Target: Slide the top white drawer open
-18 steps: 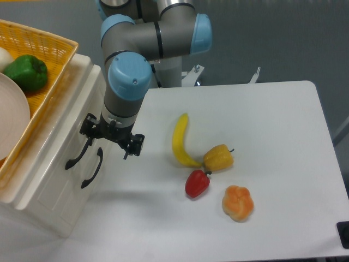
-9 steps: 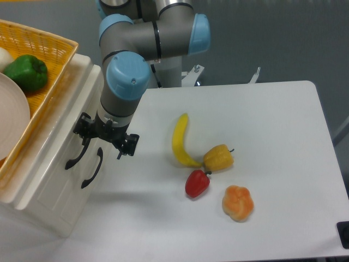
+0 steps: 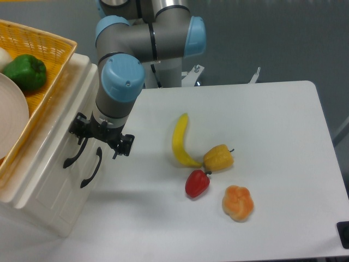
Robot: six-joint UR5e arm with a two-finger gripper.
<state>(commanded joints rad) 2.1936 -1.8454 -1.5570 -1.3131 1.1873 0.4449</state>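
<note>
The top white drawer (image 3: 59, 143) is the upper front of the cream-white cabinet at the left; its curved black handle (image 3: 72, 156) sits left of the lower drawer's identical handle (image 3: 91, 168). The drawer front looks flush with the cabinet. My gripper (image 3: 100, 141) hangs right in front of the cabinet at the upper ends of both handles, its fingers spread open. The gripper hides the top handle's upper end, so I cannot tell whether a finger touches the top handle.
A yellow woven basket (image 3: 46, 52) with a green pepper (image 3: 25, 72) and a white plate (image 3: 11, 117) sits on the cabinet. On the white table (image 3: 283, 142) lie a banana (image 3: 180, 142), a yellow pepper (image 3: 218, 158), a red pepper (image 3: 197, 183) and an orange pepper (image 3: 238, 203).
My gripper has moved steadily left, closer to the cabinet front and the two handles. The drawers and the produce have not moved.
</note>
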